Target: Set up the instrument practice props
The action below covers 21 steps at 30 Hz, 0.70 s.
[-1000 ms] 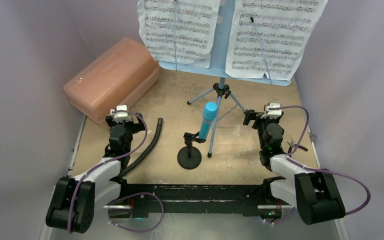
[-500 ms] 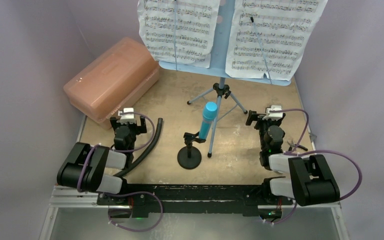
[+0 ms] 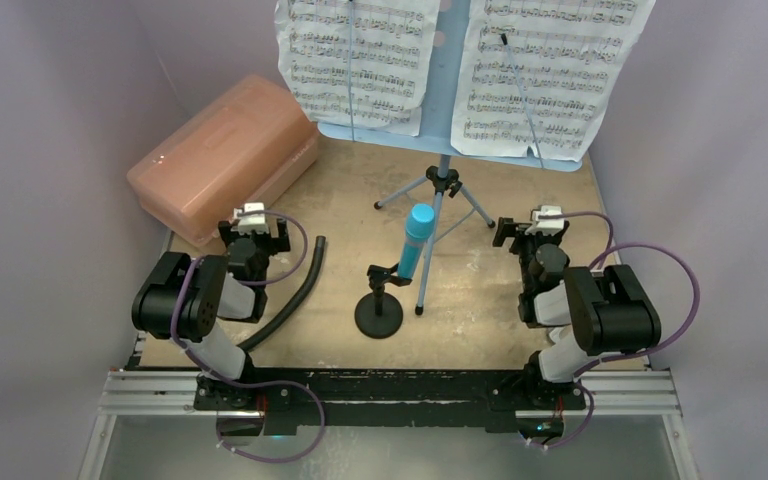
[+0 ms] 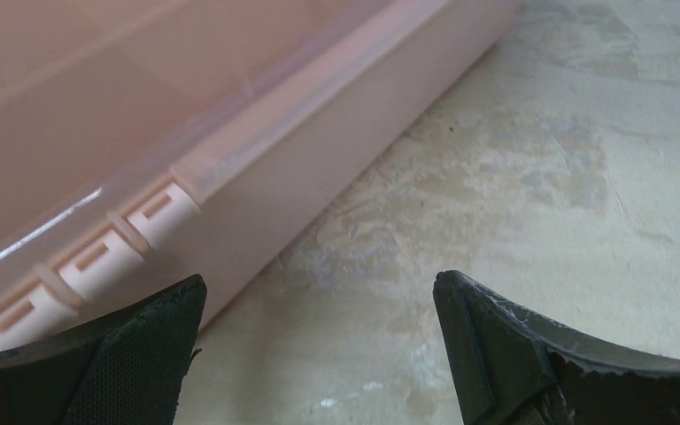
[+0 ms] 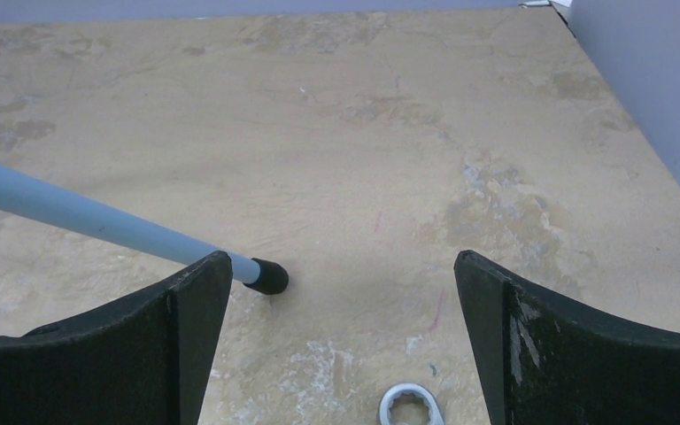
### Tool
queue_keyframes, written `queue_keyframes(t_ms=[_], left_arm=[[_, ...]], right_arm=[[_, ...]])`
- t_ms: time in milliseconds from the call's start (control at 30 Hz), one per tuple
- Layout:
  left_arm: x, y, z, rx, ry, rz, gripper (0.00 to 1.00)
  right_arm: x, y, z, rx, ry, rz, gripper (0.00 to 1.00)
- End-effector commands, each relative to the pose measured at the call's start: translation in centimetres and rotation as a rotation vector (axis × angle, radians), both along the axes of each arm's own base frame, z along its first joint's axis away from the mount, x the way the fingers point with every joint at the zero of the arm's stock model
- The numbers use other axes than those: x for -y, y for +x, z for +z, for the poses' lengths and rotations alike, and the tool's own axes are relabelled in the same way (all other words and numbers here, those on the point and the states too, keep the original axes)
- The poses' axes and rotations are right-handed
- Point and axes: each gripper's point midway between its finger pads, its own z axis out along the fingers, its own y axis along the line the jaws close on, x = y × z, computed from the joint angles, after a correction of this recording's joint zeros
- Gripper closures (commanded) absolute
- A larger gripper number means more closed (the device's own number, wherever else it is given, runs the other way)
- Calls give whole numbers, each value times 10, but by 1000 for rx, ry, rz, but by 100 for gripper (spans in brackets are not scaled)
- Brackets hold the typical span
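Left gripper is sitting spread wide, gripping nothing, low beside the salmon case, arm folded back. Right gripper is also gaping empty, folded likewise, tripod foot and wrench just ahead. Mic stand is standing centre, carrying the microphone. Music stand is standing behind, showing two sheet-music pages.

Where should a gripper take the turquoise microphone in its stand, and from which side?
Probably the upper barrel of the microphone, above the clip of the mic stand, approached from the left arm's side. It leans near upright with its top free, while a music stand leg runs close along its right.
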Motion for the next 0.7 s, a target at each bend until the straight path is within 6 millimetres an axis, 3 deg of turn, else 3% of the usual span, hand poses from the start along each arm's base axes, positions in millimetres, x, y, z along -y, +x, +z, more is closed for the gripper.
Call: queue_keyframes(t_ms=[0,100,167,667], left_arm=[[-12,14,10,27,-41,82,1],[-12,14,10,25,-39,83,6],[-11,14,10,27,-40,81,1],[-11,15,10,27,-39,80,0]], right_arm=[[-5,19,32,94,-31,37,2],[-5,24,28,70,-31,35,2],[-5,24,31,85,-32,34,2],[-4,24,31,85,-37,31,2]])
